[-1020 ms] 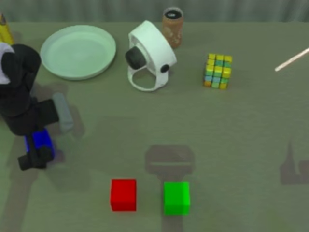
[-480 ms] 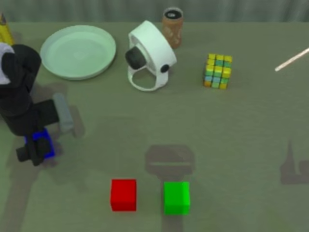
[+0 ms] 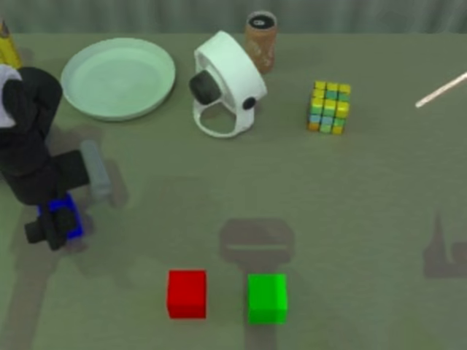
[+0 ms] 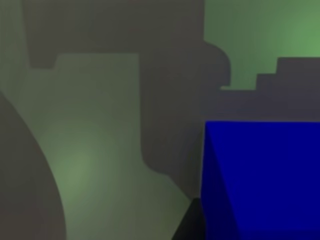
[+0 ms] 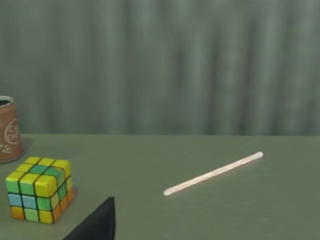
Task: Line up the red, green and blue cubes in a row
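Two of the three cubes already sit side by side near the front edge: red cube (image 3: 187, 294) and green cube (image 3: 267, 298). Since a second ago the left gripper (image 3: 52, 226) has kept the blue cube (image 3: 64, 216) in about the same place near the left edge, and it has held still this last half second, fingers apparently closed on it. Only the left wrist view shows the blue cube's (image 4: 262, 180) faces close up. Right gripper is out of the top view.

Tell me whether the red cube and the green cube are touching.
Apart. The top view shows a plain strip of bare table between the red cube and the green cube, which sit side by side near the table's front edge.
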### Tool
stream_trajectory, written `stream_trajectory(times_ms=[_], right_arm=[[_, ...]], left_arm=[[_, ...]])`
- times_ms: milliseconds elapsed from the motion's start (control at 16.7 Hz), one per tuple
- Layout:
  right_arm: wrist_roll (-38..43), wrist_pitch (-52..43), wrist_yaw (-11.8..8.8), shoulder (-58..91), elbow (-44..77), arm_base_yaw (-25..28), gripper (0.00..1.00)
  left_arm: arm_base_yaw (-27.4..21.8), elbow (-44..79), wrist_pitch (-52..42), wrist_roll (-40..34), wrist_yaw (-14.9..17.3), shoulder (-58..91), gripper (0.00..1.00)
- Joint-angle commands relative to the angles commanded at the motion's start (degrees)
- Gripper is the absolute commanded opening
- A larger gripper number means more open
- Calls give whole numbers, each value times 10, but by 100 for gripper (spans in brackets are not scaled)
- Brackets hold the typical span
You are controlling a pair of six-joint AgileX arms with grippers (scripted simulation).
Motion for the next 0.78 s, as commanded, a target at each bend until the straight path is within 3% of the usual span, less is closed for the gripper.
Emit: stream_trajectory(times_ms=[300, 780], right_arm=[[0, 0, 0, 0, 0, 0, 100], [0, 0, 0, 0, 0, 0, 100]], left_arm=[[0, 7, -15, -1, 2, -10, 0], [11, 80, -153, -4, 1, -74, 0]])
